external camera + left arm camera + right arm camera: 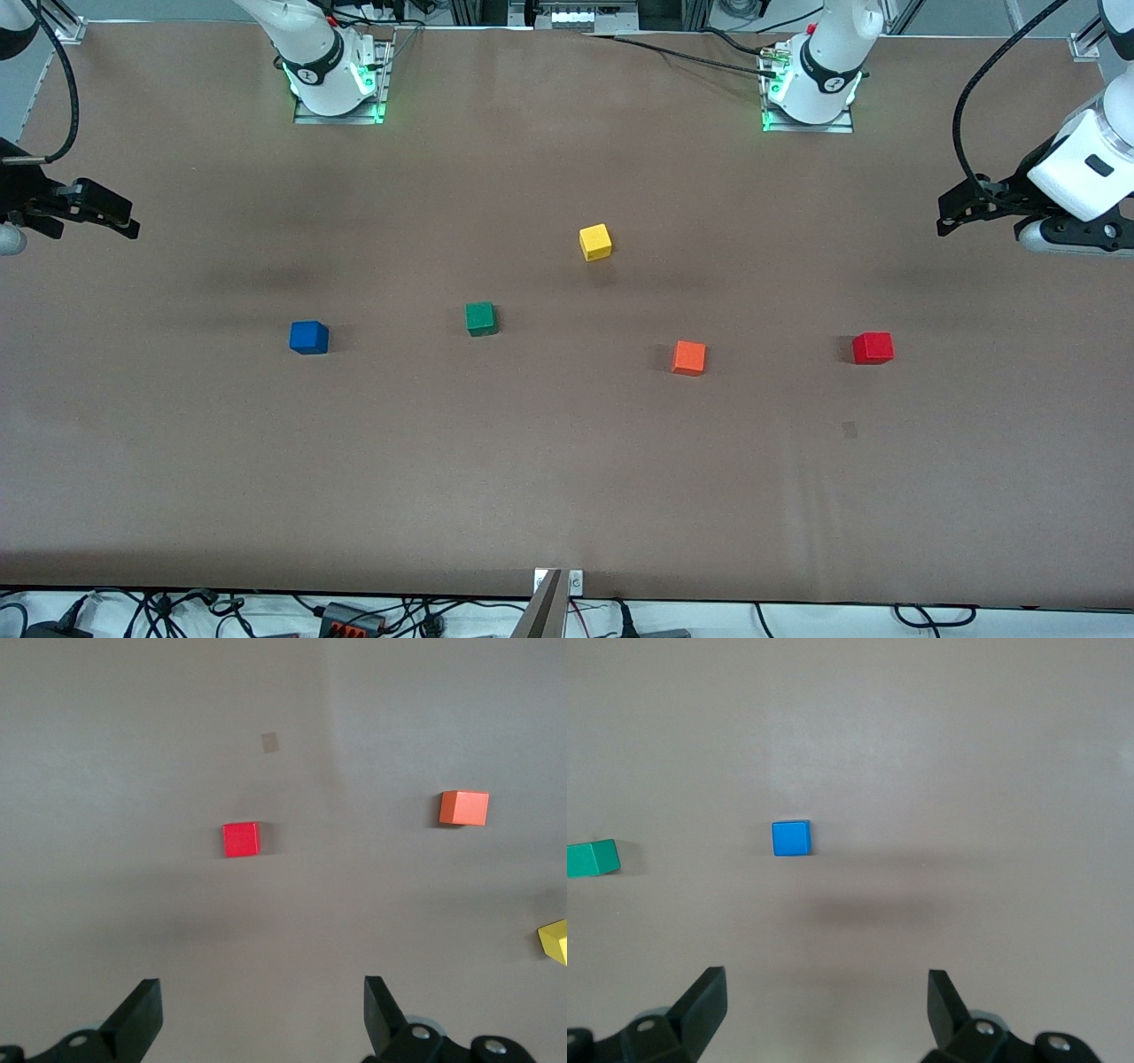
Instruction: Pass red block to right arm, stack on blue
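Observation:
The red block (pixel 873 347) lies on the brown table toward the left arm's end; it also shows in the left wrist view (pixel 241 839). The blue cube (pixel 308 337) lies toward the right arm's end and shows in the right wrist view (pixel 790 838). My left gripper (pixel 950 213) hangs open and empty over the table's left-arm end, apart from the red block, its jaws wide in its wrist view (pixel 262 1001). My right gripper (pixel 131 221) (pixel 827 992) hangs open and empty over the right-arm end, apart from the blue cube.
A green cube (pixel 480 318) lies beside the blue one toward the middle. An orange cube (pixel 688 357) lies between the green and red ones. A yellow cube (pixel 595 242) lies farther from the front camera, mid-table. A small dark patch (pixel 850 430) marks the table near the red block.

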